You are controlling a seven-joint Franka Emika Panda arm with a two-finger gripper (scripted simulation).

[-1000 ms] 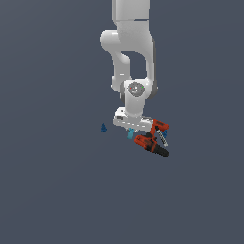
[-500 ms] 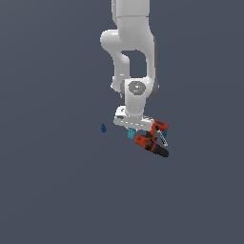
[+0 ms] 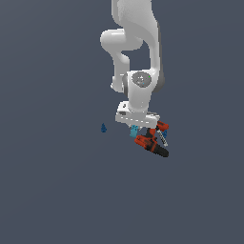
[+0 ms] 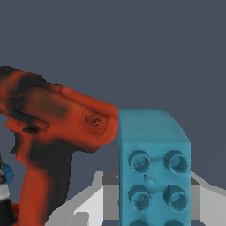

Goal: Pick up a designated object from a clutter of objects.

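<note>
The small cyan-blue block (image 3: pixel 134 132) sits just under the white hand, next to the red-and-black power drill (image 3: pixel 151 143). My gripper (image 3: pixel 136 128) is down over the block. In the wrist view the studded cyan block (image 4: pixel 154 150) fills the space between the two fingers (image 4: pixel 108 194), whose grey pads lie against its two sides. My gripper (image 4: pixel 154 198) is shut on it. The drill (image 4: pixel 53 119) lies close beside the block. The tiny dark-blue teardrop piece (image 3: pixel 103 127) lies apart, toward the exterior view's left.
The drill's body touches or nearly touches one side of the block in the wrist view. The flat dark grey floor (image 3: pixel 57 190) spreads around the small cluster. The white arm (image 3: pixel 136 57) rises above the hand.
The hand has risen slightly, still over the cyan block. The drill and the dark-blue piece have not moved.
</note>
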